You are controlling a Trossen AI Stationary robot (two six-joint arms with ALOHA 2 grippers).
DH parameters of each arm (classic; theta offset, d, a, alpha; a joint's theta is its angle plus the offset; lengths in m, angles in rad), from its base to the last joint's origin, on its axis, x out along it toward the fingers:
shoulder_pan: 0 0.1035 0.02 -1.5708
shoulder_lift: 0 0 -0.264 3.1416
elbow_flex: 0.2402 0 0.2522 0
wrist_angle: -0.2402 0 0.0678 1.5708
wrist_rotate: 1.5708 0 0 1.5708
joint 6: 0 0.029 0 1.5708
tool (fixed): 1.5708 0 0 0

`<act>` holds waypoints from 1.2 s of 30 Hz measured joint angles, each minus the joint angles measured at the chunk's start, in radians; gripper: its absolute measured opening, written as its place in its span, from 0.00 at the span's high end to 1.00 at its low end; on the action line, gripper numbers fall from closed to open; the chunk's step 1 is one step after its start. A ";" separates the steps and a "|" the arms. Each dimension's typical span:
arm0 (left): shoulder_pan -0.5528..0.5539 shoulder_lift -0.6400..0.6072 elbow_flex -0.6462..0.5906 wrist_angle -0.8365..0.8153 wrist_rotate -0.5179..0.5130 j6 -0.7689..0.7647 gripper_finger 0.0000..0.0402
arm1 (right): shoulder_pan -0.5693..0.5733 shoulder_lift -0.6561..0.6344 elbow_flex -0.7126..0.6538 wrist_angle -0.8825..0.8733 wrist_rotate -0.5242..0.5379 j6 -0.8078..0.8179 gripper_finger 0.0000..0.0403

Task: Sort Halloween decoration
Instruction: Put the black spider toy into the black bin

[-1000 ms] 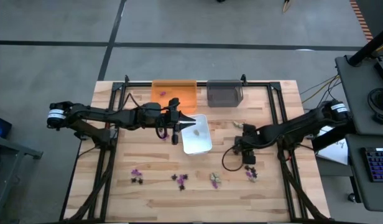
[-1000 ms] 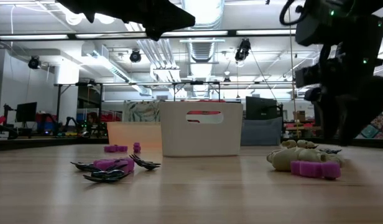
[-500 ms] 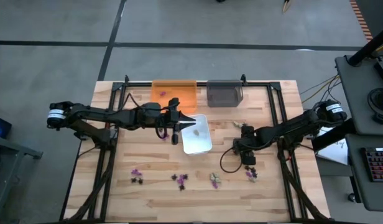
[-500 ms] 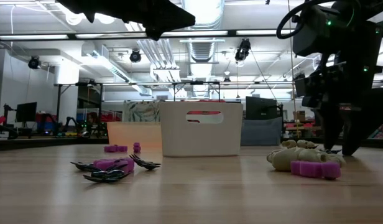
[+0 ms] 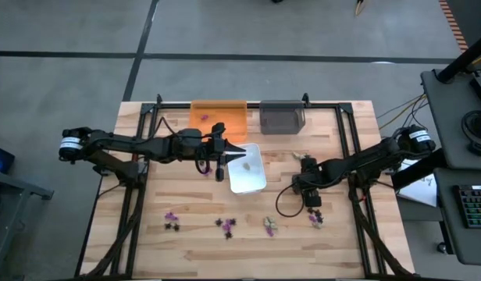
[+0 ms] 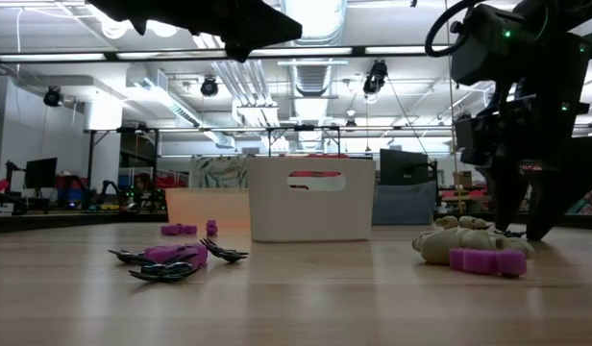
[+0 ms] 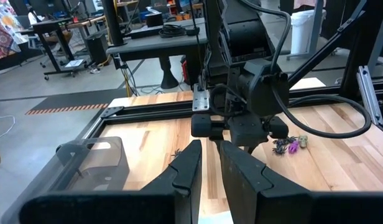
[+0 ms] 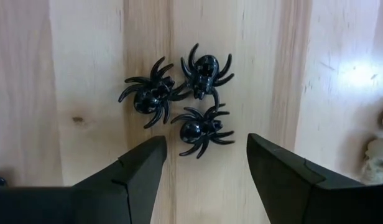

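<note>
Three black spiders (image 8: 179, 99) lie bunched between the right tool's (image 8: 204, 163) wide-spread fingers.

White tray (image 5: 246, 168) at table (image 5: 147, 234) centre. Behind it: orange tray (image 5: 219, 119) left, grey tray (image 5: 282, 119) right. My left gripper (image 5: 222, 162) at its left edge. My right gripper (image 8: 204, 163) right of it, above spiders (image 8: 182, 99).

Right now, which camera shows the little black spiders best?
The right wrist view: three black spiders fill the picture, huddled between the right claw's open fingers. The high view has the right arm over that spot; the low and left wrist views don't show them clearly.
</note>
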 joint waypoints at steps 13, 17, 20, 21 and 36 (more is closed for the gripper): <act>0.000 0.000 0.000 0.000 0.000 -0.009 0.90 | -0.008 0.000 -0.021 0.053 0.001 -0.105 0.44; 0.000 0.000 0.000 0.000 0.000 -0.022 0.90 | -0.010 -0.003 -0.065 0.096 -0.001 -0.104 0.44; 0.000 0.000 0.000 0.000 0.000 -0.039 0.90 | -0.010 -0.012 -0.105 0.146 -0.001 -0.106 0.44; 0.000 0.000 0.000 0.000 0.000 -0.043 0.90 | -0.010 -0.018 -0.118 0.166 -0.001 -0.106 0.44; 0.000 0.000 0.000 0.018 0.000 -0.054 0.90 | -0.012 -0.021 -0.149 0.209 -0.022 -0.085 0.48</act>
